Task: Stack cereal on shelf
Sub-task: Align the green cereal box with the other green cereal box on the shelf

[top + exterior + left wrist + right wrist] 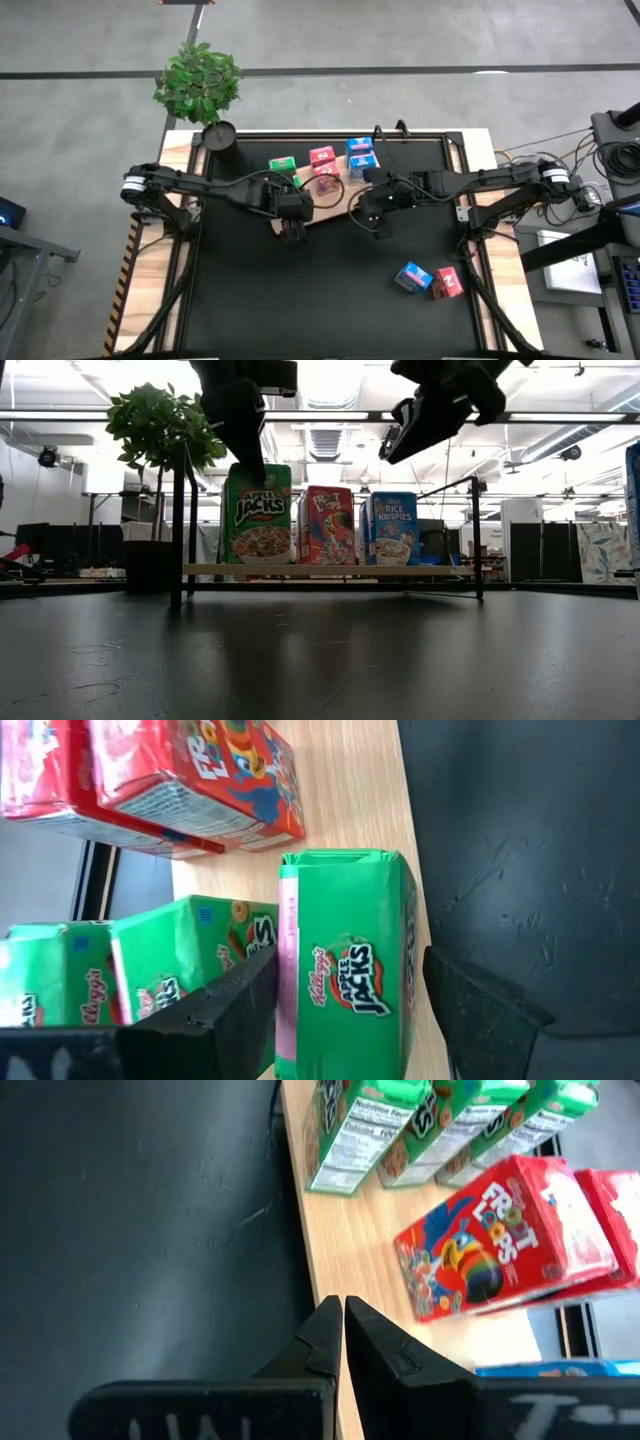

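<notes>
On the flat light-wood shelf, the left gripper is standing open around the front green "Apple Jacks" cereal box, its fingers not touching. Red "Froot Loops" boxes and blue "Rice Krispies" boxes are standing beside it. The right gripper is hovering closed over the shelf edge.

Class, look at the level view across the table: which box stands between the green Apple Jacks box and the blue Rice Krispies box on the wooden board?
In the low view, a red Froot Loops box stands between the Apple Jacks box and the Rice Krispies box.
</notes>
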Available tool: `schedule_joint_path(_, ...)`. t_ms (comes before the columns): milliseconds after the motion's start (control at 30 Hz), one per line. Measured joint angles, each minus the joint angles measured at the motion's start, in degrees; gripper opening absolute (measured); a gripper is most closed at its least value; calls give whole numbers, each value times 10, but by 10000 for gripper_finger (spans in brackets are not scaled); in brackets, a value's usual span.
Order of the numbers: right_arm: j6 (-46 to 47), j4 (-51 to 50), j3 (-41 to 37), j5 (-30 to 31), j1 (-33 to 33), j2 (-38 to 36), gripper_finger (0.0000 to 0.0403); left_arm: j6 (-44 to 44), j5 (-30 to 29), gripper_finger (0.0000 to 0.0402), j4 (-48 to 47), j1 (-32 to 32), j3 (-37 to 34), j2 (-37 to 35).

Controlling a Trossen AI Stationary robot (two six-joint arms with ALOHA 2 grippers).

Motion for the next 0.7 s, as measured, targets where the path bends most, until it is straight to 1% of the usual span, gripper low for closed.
schedule_joint_path(267, 5, 70, -30, 0, 0, 0, 9, 11, 0, 233, 1, -3, 0, -34)
schedule_joint_path(333, 7, 100, -39, 0, 0, 0, 9, 11, -6, 233, 1, -7, 0, -45)
schedule_joint_path(400, 7, 136, -52, 0, 0, 0, 9, 9, -21, 233, 2, -15, -1, -59)
schedule_joint_path(500, 15, 182, -69, -1, 0, 0, 9, 8, -68, 233, 14, -41, -16, -80)
schedule_joint_path(600, 24, 228, -80, -3, -1, 1, 9, 6, -109, 233, 31, -69, -45, -100)
schedule_joint_path(700, 26, 264, -82, -3, -3, 10, 9, 4, -125, 233, 69, -93, -84, -130)
